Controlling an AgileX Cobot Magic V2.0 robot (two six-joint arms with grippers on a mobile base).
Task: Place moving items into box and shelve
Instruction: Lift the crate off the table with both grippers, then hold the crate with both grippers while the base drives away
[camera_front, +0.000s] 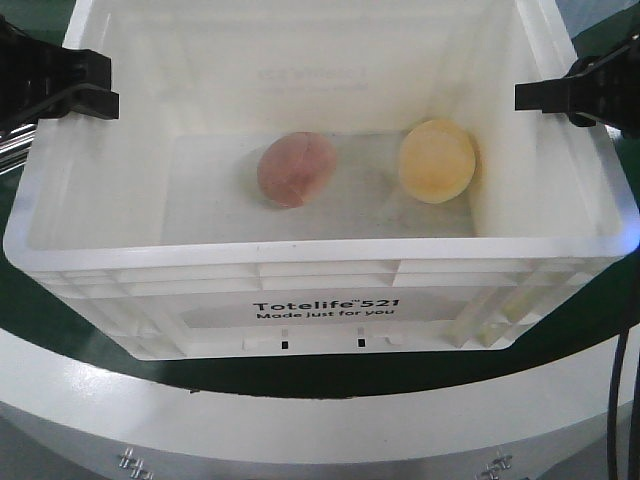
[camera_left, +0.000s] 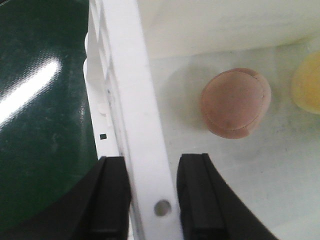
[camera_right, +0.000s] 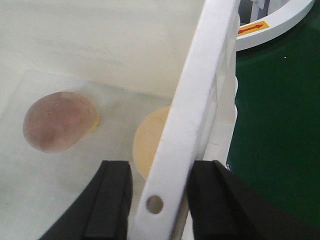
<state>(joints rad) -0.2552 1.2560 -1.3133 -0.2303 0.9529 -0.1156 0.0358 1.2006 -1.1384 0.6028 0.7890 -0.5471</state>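
White ribbed box (camera_front: 320, 252), black "Totelife 521" print legible in front view only. Contents: pinkish-brown lump (camera_front: 296, 170), crack-lined, mid-floor; pale yellow-orange lump (camera_front: 437, 161) by right wall. Wrist views show left gripper (camera_left: 152, 170) and right gripper (camera_right: 160, 172) each clenched on a side rim.

I count one box (camera_front: 320, 255), and two lumps inside the box: one pinkish-brown lump (camera_front: 296, 170) and one pale yellow lump (camera_front: 436, 162). I count two grippers at the box's rim, the left gripper (camera_left: 155, 197) and the right gripper (camera_right: 161, 197).
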